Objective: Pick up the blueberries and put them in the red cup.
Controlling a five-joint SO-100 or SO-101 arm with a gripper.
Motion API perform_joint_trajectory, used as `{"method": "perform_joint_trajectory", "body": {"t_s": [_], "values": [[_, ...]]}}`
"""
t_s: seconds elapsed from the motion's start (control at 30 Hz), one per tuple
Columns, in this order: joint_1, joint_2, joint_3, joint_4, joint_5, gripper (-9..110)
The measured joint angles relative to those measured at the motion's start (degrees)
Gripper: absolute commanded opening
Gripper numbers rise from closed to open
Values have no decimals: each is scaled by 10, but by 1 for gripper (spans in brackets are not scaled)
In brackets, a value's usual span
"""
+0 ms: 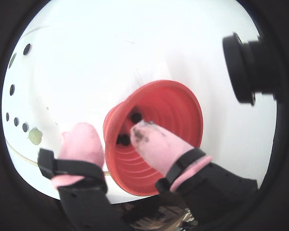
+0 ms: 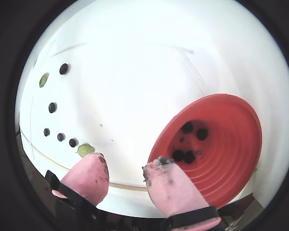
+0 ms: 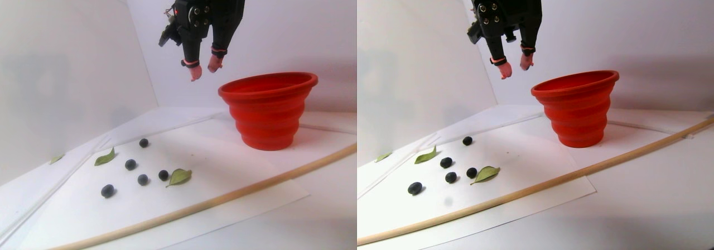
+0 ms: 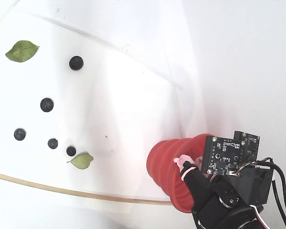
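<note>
The red cup [image 3: 268,113] stands upright at the back of the white sheet. Both wrist views look into the red cup [image 1: 173,110] [image 2: 231,139], where several blueberries [image 2: 187,127] [image 1: 136,117] lie at the bottom. Several more blueberries [image 3: 130,164] [image 4: 46,104] rest loose on the sheet, well left of the cup. My gripper [image 3: 204,72] [image 1: 111,127] [image 2: 127,160] hangs in the air, above and just left of the cup's rim. It is open, with nothing between its stained pink fingertips [image 2: 166,180]. In the side view both pink fingertips show left of the cup's rim.
Green leaves [image 3: 179,176] [image 3: 104,157] [image 4: 22,50] lie among the loose berries. A thin wooden stick [image 3: 223,194] [image 4: 62,190] runs along the sheet's front edge. White walls close the left and back. A black camera lens [image 1: 250,67] juts in at the upper right.
</note>
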Motion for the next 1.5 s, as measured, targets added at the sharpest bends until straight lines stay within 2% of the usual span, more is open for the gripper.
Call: {"method": "perform_joint_trajectory", "body": {"t_s": [0.43,1.5], "values": [[-47,-16,0,-4,33,14],[-122,-208,-40,-142,54,15]]}}
